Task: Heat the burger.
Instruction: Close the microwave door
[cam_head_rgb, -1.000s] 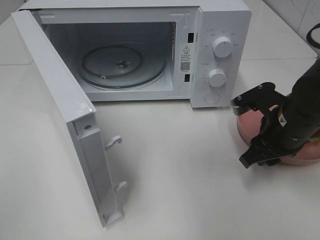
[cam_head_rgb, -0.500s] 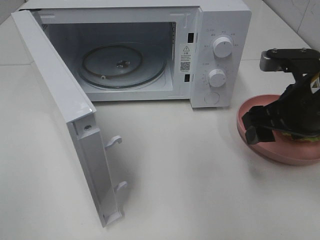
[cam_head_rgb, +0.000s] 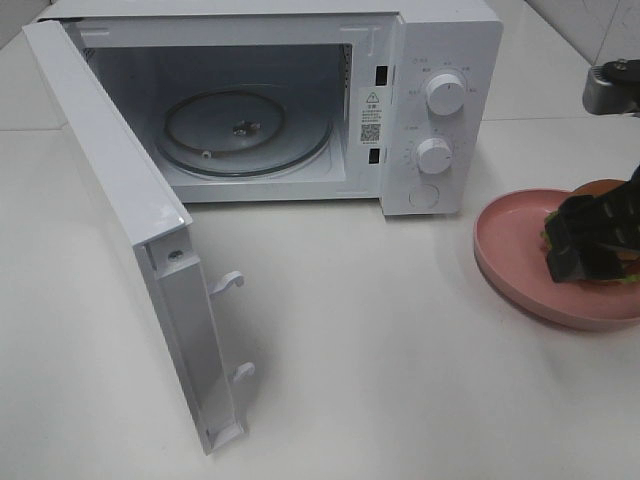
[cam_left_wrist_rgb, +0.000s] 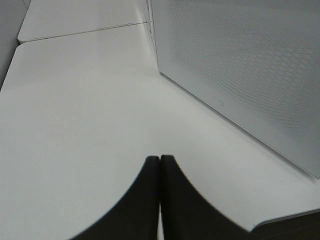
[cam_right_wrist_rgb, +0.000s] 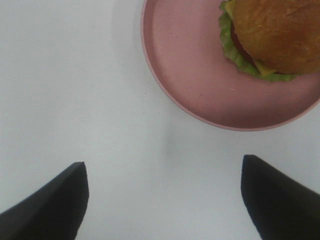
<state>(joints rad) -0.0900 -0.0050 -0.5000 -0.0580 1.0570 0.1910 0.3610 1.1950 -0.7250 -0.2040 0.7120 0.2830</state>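
The burger (cam_right_wrist_rgb: 272, 37) sits on the pink plate (cam_right_wrist_rgb: 185, 65), right of the open microwave (cam_head_rgb: 300, 110) on the white surface (cam_head_rgb: 380, 350). The right claw (cam_right_wrist_rgb: 162, 192) hangs spread wide, empty. The left claw (cam_left_wrist_rgb: 160, 200) is pressed together beside the microwave door (cam_left_wrist_rgb: 240, 75).

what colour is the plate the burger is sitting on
Pink. The plate under the burger shows best in the right wrist view.
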